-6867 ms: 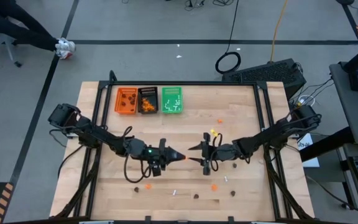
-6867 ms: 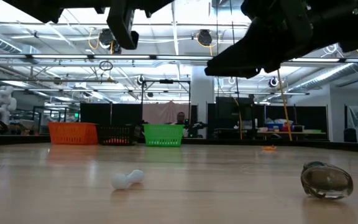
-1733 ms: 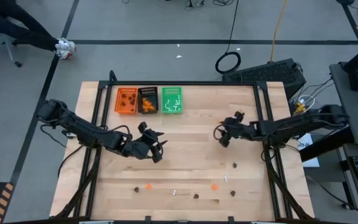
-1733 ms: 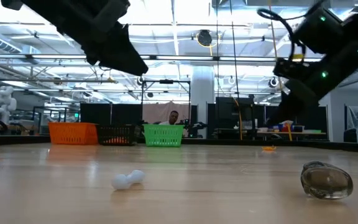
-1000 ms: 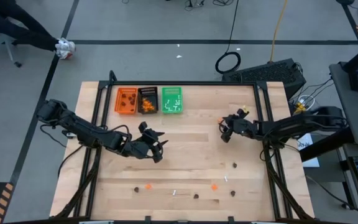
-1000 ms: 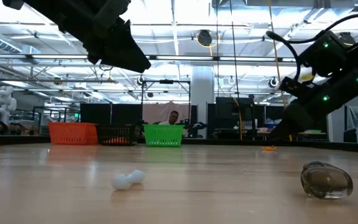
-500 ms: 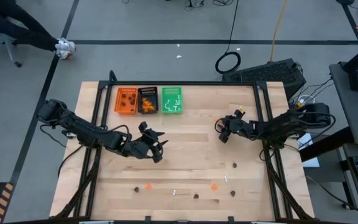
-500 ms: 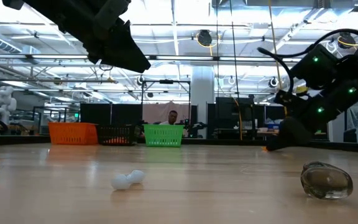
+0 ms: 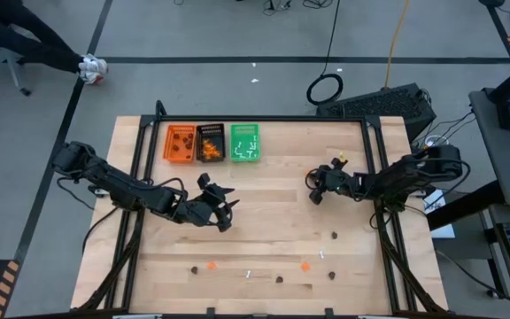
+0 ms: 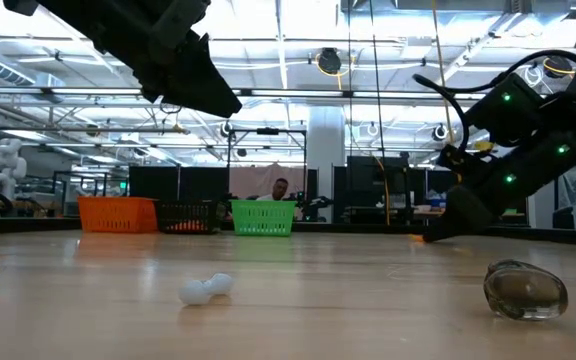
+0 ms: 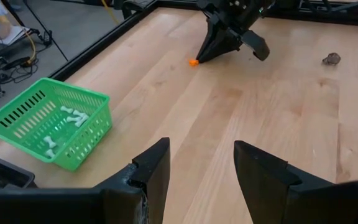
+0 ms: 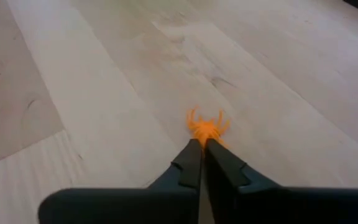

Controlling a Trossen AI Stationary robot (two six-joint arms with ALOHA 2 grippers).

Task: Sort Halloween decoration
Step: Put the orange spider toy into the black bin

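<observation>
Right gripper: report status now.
Right gripper jaws shut at the table, tips on the orange spider; firm grip unclear. Left gripper open, empty, raised. Nothing in the way.

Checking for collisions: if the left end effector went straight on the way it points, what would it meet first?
Bare table first; farther along, probably the right end effector at the orange trinket, though depth is unclear.

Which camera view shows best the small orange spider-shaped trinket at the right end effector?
The right wrist view: the small orange spider-shaped trinket fills the centre, at the shut right end effector. The left wrist view shows an orange speck; the low view barely shows it; the high view partly hides it.
</observation>
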